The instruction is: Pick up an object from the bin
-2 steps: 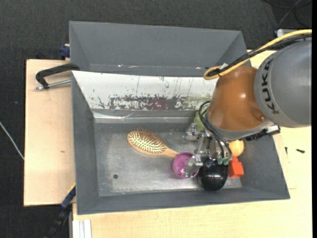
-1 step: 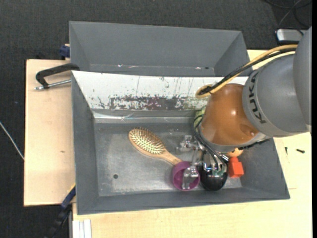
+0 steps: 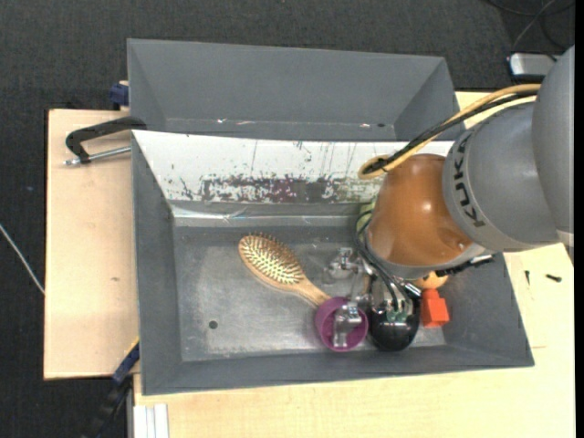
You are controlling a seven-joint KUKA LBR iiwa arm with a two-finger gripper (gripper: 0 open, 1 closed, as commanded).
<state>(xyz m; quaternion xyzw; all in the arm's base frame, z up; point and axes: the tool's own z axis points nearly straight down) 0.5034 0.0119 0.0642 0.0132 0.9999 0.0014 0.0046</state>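
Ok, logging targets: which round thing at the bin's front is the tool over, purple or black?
The purple one, at the hairbrush's handle end; the tool sits over it. The black one lies just right of it in the view.

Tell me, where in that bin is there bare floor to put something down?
The bin floor left of the wooden hairbrush is bare, up to the left wall. The right front corner is crowded: gripper, purple round thing, black round thing, orange piece.
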